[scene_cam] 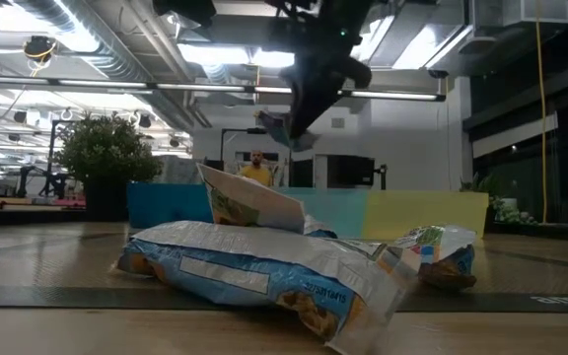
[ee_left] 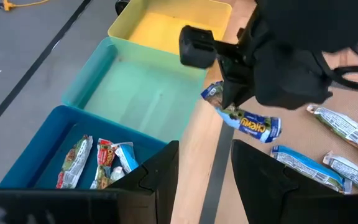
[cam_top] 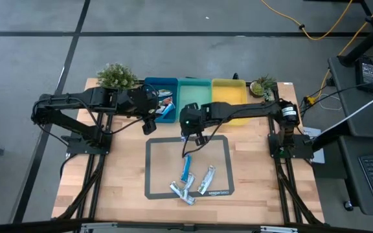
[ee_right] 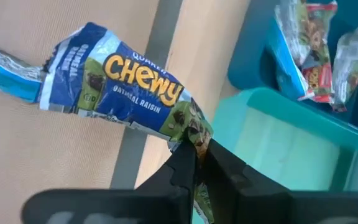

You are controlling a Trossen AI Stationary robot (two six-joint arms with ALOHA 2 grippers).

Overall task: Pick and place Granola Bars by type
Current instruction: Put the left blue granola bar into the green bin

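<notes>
Blue-wrapped, with "Chewy" printed across it, one granola bar (ee_right: 126, 93) hangs in the air from the right hand (ee_right: 194, 152), whose two dark fingers are pinched shut on the body of the wrapper, part of it sticking out past them. In the high view that bar (cam_top: 188, 149) dangles over the far edge of the dark-bordered mat (cam_top: 149, 169), just in front of the teal bin (cam_top: 193, 89), and the left wrist view shows it clear of the counter (cam_top: 109, 175) beneath the right arm.

Four more bars lie on the mat nearer the front edge: a blue-and-white one (cam_top: 186, 170) set lengthwise, a silver one (cam_top: 206, 180) beside it, another silver one (cam_top: 182, 192) lying crosswise at their near ends, and a further silver one between the blue one and the crosswise one, the four close together or touching.

Further multicoloured bars (ee_left: 98, 163) rest inside the blue bin (ee_left: 39, 146), at least three of them, red, green and white. The teal bin stands between the blue one and the yellow bin (cam_top: 228, 90), all three in a row along the counter's far side.

Over the near corner of the blue bin hovers the left hand (ee_left: 205, 177), its fingers spread apart and gripping nothing.

A small potted plant (cam_top: 116, 76) stands at one far corner of the counter and another (cam_top: 262, 85) at the other. Beyond the counter, in the low view, a person (scene_cam: 256, 170) shows in the room.
</notes>
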